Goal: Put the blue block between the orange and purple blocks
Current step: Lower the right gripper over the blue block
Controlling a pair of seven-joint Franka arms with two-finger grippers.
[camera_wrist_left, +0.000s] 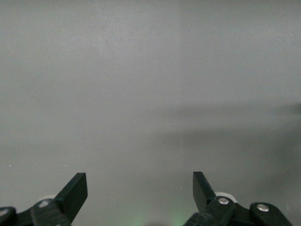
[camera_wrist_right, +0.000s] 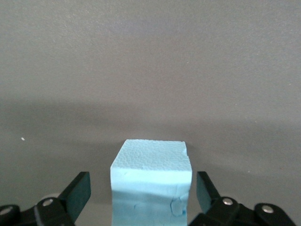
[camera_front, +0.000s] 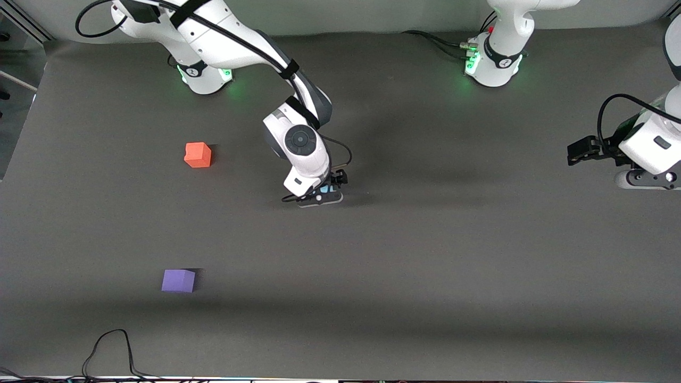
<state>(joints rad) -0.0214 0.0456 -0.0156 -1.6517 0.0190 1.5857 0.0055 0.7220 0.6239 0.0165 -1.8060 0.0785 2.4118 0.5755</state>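
Note:
The blue block [camera_wrist_right: 151, 181] sits on the grey table, between the fingers of my right gripper [camera_wrist_right: 143, 190]. The gripper is open, with a gap on each side of the block. In the front view the right gripper [camera_front: 321, 197] is low over the middle of the table and hides most of the blue block [camera_front: 325, 189]. The orange block [camera_front: 198, 155] lies toward the right arm's end. The purple block [camera_front: 179, 281] lies nearer to the front camera than the orange one. My left gripper [camera_front: 579, 151] waits open and empty at the left arm's end; its wrist view [camera_wrist_left: 140, 188] shows only bare table.
A black cable [camera_front: 111, 351] loops on the table's edge nearest the front camera. The two arm bases [camera_front: 205, 74] [camera_front: 492, 66] stand along the table's edge farthest from the front camera. Bare grey table [camera_front: 425, 255] lies between the blocks and round the right gripper.

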